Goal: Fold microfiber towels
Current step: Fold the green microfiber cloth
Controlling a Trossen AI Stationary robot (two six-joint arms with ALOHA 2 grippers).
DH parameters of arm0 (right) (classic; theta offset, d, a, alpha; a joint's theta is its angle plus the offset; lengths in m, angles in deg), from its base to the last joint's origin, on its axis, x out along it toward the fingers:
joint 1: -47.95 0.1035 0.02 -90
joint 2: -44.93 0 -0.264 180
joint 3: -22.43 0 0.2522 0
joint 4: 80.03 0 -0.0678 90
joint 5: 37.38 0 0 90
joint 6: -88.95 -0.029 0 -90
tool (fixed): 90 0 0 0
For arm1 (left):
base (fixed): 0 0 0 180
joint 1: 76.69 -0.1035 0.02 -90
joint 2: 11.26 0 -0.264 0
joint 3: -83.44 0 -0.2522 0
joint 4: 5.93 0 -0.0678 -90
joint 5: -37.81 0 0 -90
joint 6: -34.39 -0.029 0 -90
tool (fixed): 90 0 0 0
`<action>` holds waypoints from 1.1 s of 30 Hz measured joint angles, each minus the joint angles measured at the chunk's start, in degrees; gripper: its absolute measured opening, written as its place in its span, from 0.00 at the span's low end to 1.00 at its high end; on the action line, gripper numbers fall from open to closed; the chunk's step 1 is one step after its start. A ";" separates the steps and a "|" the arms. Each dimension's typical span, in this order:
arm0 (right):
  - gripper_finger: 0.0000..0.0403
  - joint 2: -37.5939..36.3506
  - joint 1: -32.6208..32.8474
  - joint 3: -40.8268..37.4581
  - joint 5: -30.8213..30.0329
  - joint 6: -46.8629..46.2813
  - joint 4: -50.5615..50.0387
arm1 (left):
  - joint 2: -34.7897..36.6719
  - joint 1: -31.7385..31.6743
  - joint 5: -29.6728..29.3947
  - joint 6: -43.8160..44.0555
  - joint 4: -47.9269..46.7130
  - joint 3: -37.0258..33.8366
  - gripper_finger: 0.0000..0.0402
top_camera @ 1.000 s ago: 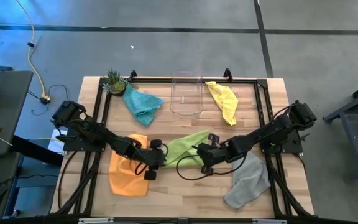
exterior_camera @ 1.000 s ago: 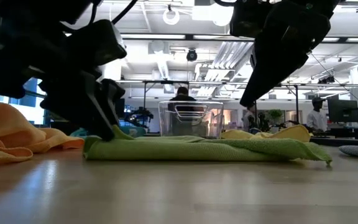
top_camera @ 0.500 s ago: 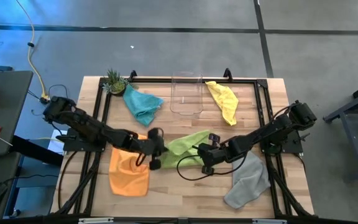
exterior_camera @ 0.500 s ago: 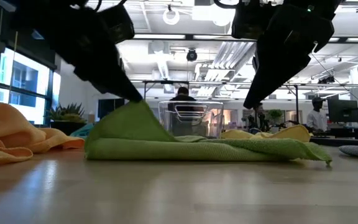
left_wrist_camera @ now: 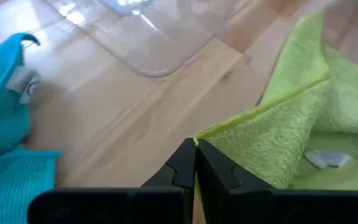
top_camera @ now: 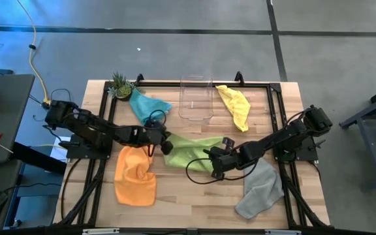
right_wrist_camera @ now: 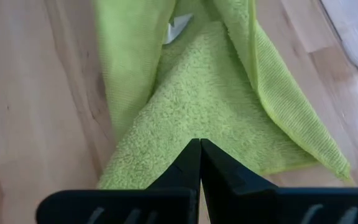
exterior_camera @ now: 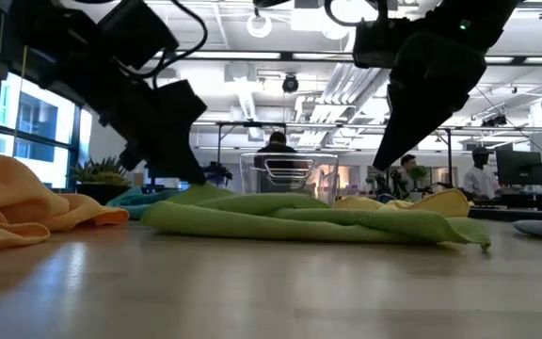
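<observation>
I have the lime green towel (top_camera: 191, 151) mid-counter (top_camera: 194, 205), one end pinched: the left gripper (top_camera: 164, 141) with jaws clamped on its corner near the teal towel (top_camera: 147, 108), the right gripper (top_camera: 215, 161) with jaws shut and empty above the towel. I judge I'm spreading it; next I must pull it taut and flat before folding.
</observation>
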 joint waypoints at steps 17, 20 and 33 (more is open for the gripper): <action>0.00 -0.56 -0.74 0.00 0.06 -3.29 -3.55 | 1.03 -5.23 9.46 -2.14 2.13 -4.36 0.15; 0.00 -1.96 -0.70 0.00 1.17 -4.30 -5.33 | 3.75 -4.62 13.78 -5.12 1.85 -4.36 0.24; 0.00 -4.11 0.86 0.00 -1.40 -3.15 -3.44 | 1.67 0.49 28.39 -14.51 3.72 0.02 0.39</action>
